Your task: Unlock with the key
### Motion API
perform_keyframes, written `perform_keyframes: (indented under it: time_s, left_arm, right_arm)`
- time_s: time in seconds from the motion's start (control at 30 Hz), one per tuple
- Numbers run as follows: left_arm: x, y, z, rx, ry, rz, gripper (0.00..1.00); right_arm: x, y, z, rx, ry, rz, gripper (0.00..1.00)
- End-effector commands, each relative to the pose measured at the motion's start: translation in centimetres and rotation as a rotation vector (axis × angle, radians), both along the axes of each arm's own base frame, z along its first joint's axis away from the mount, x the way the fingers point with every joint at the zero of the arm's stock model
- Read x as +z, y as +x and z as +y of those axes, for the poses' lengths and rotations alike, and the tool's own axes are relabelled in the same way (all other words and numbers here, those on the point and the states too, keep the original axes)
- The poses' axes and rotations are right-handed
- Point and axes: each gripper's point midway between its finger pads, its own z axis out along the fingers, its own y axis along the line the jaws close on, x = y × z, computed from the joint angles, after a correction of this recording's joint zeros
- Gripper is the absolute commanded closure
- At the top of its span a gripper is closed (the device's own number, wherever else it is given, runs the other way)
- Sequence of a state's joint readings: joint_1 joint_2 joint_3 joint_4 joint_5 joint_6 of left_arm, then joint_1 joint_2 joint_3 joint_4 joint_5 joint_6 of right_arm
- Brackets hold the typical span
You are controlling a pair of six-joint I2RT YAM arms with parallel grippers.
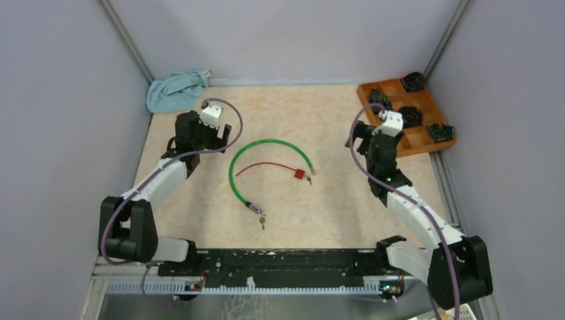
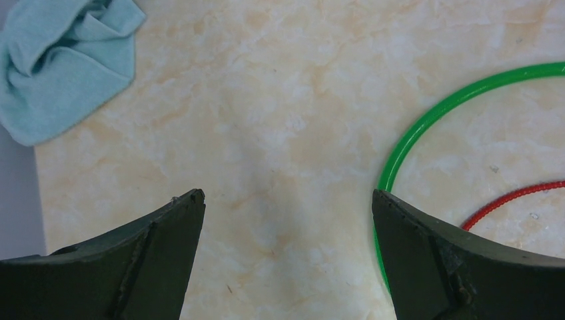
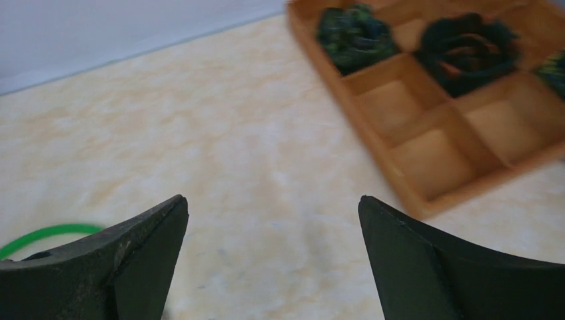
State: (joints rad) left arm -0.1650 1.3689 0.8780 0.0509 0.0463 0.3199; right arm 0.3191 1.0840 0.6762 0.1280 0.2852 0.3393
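Left claw point(image 2: 288, 197), right claw point(image 3: 272, 200) gape; lock barrel point(image 1: 252, 207) points near-right, key point(image 1: 262, 219) at tip.

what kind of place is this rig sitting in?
Probably a lab robot cell, not a home or shop floor: plain grey panel walls on metal framing box in a small marbled tabletop, with staged props, a green cable lock and a wooden divided tray.

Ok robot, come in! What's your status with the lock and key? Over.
Left tool open, empty. Right tool open, empty. Green cable lock flat on table, ends apart, key by its barrel. Red cable lies inside the loop.
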Motion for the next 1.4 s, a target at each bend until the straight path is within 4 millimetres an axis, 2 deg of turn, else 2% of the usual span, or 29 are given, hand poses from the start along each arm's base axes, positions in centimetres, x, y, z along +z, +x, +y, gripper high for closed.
perform_keyframes:
  time_s: [0.0,0.17,0.23,0.33,0.43,0.73,0.87,1.03,1.13,1.2,1.27,1.37]
  left_arm:
    - [-0.1,1.5,-0.1,0.018,-0.097,-0.136,0.01]
    - [-4.2,1.9,0.6,0.067,-0.153,-0.126,0.01]
    - [-5.7,2.1,0.7,0.083,-0.175,-0.108,0.01]
    - [-6.7,2.9,0.6,0.089,-0.171,-0.048,0.00]
    - [-6.9,3.1,1.0,0.106,-0.173,-0.041,0.00]
    - [-6.3,1.8,2.7,0.205,-0.215,-0.094,0.00]
    - [-6.1,0.5,3.8,0.244,-0.224,-0.140,0.00]
    - [-7.1,-1.5,5.5,0.284,-0.263,-0.230,0.00]
    - [-7.2,-2.1,5.8,0.279,-0.292,-0.278,0.00]
    - [-7.3,-2.9,5.4,0.238,-0.290,-0.310,0.00]
    - [-6.5,-3.9,5.1,0.207,-0.291,-0.386,0.01]
    - [-6.9,-4.3,4.8,0.188,-0.282,-0.371,0.01]
  right_arm:
    - [0.2,-1.5,-9.5,-0.414,-0.241,-0.190,0.01]
    - [-3.8,-2.5,-13.1,-0.561,-0.264,-0.141,0.01]
    - [-5.2,-2.5,-13.5,-0.556,-0.284,-0.115,0.01]
    - [-6.8,-2.4,-13.5,-0.525,-0.291,-0.094,0.01]
    - [-8.1,-2.5,-13.6,-0.522,-0.298,-0.079,0.01]
    - [-8.3,-1.6,-13.7,-0.529,-0.275,-0.103,0.01]
    - [-8.6,-1.4,-13.7,-0.529,-0.277,-0.104,0.01]
    - [-8.7,-1.0,-13.3,-0.495,-0.286,-0.110,0.01]
    - [-8.8,-0.4,-12.2,-0.407,-0.303,-0.117,0.01]
    - [-8.9,0.0,-11.6,-0.354,-0.298,-0.124,0.01]
    - [-9.2,0.1,-11.0,-0.265,-0.266,-0.140,0.01]
    - [-9.5,0.0,-10.1,-0.169,-0.269,-0.177,0.01]
